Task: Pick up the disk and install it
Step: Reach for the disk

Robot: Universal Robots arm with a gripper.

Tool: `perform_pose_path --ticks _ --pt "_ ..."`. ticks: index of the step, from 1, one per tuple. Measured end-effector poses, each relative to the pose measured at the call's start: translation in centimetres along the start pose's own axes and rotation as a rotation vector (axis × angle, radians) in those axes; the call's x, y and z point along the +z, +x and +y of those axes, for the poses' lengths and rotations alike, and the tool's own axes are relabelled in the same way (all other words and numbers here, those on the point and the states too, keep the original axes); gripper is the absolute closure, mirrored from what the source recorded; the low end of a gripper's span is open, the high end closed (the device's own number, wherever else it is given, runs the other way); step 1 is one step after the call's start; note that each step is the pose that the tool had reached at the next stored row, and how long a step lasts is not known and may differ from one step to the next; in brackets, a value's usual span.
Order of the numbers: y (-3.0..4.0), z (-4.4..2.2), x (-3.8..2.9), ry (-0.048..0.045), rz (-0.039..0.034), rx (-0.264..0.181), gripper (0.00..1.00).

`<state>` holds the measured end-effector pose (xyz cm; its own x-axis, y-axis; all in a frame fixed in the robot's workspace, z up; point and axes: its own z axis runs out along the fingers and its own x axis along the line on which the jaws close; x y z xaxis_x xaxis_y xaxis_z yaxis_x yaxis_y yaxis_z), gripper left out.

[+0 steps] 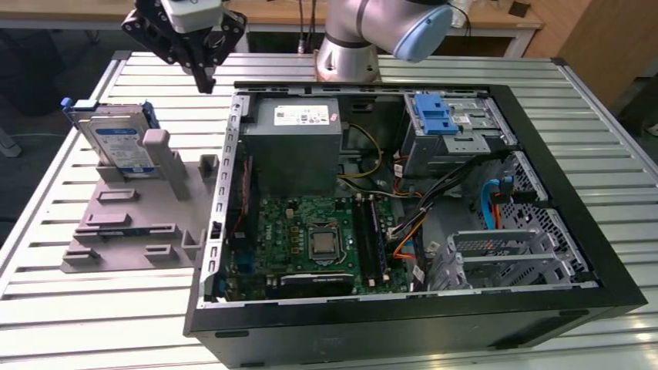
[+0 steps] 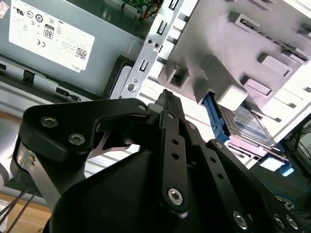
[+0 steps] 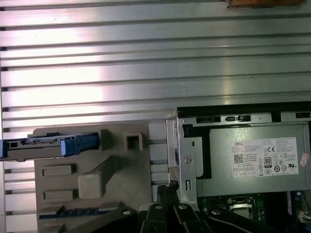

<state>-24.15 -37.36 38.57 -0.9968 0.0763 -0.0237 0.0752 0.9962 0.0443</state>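
A slatted metal table (image 1: 103, 308) spans the scene; there is one. On it, toward the exterior view's right, lies one open black computer case (image 1: 411, 331), its inside facing up. To the exterior view's left of the case, just beside it, sits one grey moulded stand (image 1: 129, 223) with several slots and blocks. Inside the case at the far left is one grey power supply box (image 1: 293, 142) with a white sticker, with a green circuit board (image 1: 308, 239) nearer.

The disk (image 1: 119, 142), one only, stands on edge in a slot at the far end of the stand, leaning back a little, with its silver face and blue-and-white label showing. The first wrist view shows it edge-on (image 3: 43, 143); the second wrist view shows it tucked behind a stand block (image 2: 248, 124). It is likely rigid, dense for its size and sensitive to knocks, and its metal faces look smooth and slippery. The blue plastic frame along its edges, where the upper part rises clear of the stand, seems the safest place to grip (the label face less so).

One blue ridged latch (image 1: 437, 116) sits on the drive bay at the case's far right.

One black gripper (image 1: 206, 83) hangs above the table's far side, between the stand and the case's far left corner, well apart from the disk. Its fingers (image 2: 167, 99) meet at the tips, closed on nothing.
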Motion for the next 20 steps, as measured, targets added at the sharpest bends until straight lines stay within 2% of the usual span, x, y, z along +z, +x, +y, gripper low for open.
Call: perform_pose_path --ticks 20 --pt "2.24 0.10 0.12 0.0002 0.0021 0.000 0.89"
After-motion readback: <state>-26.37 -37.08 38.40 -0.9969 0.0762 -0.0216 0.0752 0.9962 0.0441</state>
